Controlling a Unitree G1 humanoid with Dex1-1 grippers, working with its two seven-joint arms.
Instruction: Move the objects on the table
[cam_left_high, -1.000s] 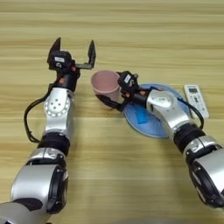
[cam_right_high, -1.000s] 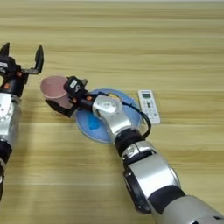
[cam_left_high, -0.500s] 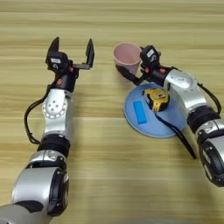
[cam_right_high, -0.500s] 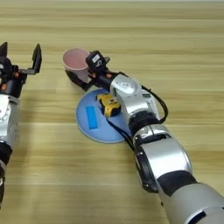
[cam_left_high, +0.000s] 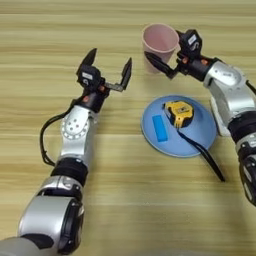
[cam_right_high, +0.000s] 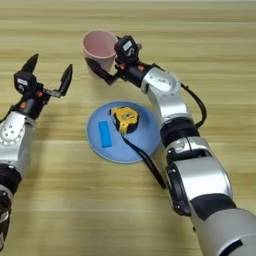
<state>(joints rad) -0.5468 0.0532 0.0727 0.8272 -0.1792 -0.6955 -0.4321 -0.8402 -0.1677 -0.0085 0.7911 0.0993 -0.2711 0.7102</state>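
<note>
The right claw (cam_left_high: 167, 56) grips the wall of the pink plastic cup (cam_left_high: 159, 42), which is held upright above the far part of the bench (cam_left_high: 125, 200). Near it, toward the robot, lies the round light-blue plate (cam_left_high: 200, 135), carrying the small blue rectangular block (cam_left_high: 160, 128) and the yellow-and-black tape measure (cam_left_high: 179, 112); its black strap (cam_left_high: 206, 158) trails off the rim onto the wood. The left claw (cam_left_high: 107, 67) hovers well left of the cup, fingers spread wide, holding nothing.
</note>
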